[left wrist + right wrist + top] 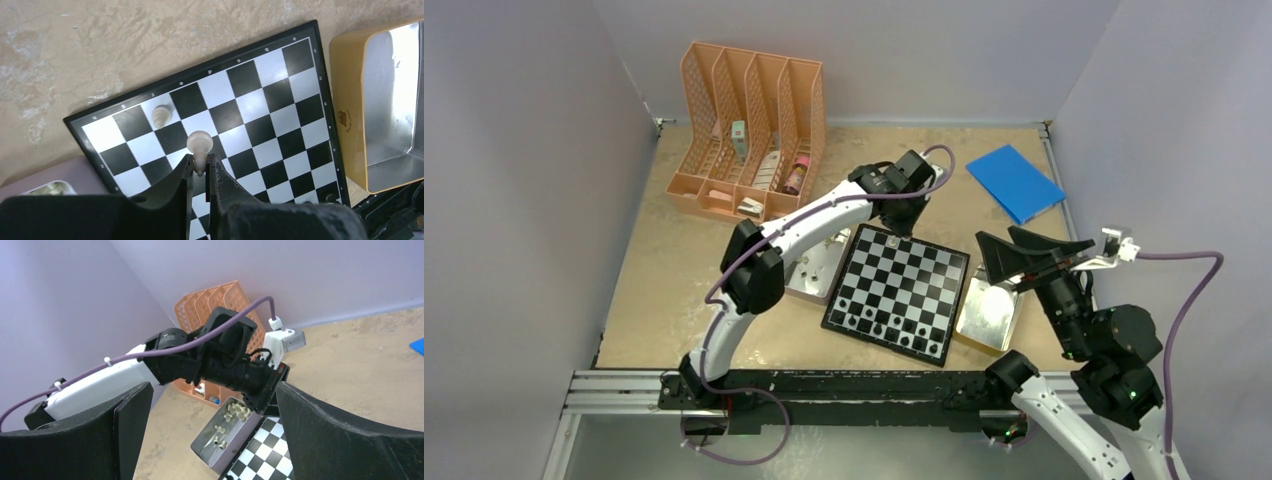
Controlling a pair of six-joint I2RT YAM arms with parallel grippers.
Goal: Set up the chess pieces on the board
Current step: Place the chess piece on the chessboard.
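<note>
Where the overhead camera looks down, a mottled tan table [674,290] fills a booth of pale lilac walls [514,150], with a metal rail [624,385] along the bottom of the frame. An orange file rack [754,130] stands at upper left and a blue pad [1014,182] lies at upper right. The board [924,275] sits at centre, turned a little, between a lilac tin [814,285] on its left and a shiny tin [989,312] on its right. Black pieces [882,325] dot its bottom rows. The left arm's wrist covers the board's top edge and hides its fingers. The right gripper [996,236] hangs right of the board, above the shiny tin, spread wide with nothing in it.

From the left wrist, what the overhead hides is plain. The left gripper [200,167] is pinched narrow on the stem of a pale pawn [199,142]. The pawn's round head stands out past the fingertips at the frame's centre, over the board's squares; its base does not touch them. A second pale piece [161,116] stands on a white square up and left of it, apart. The shiny tin's yellow outer wall shows at the right edge.

Through the right wrist camera, two black fingers [115,425] fill the lower corners, far apart and empty. Between them show the left arm's wrist, the lilac tin with loose pale pieces [235,412] inside, and a corner of the board at bottom centre.
</note>
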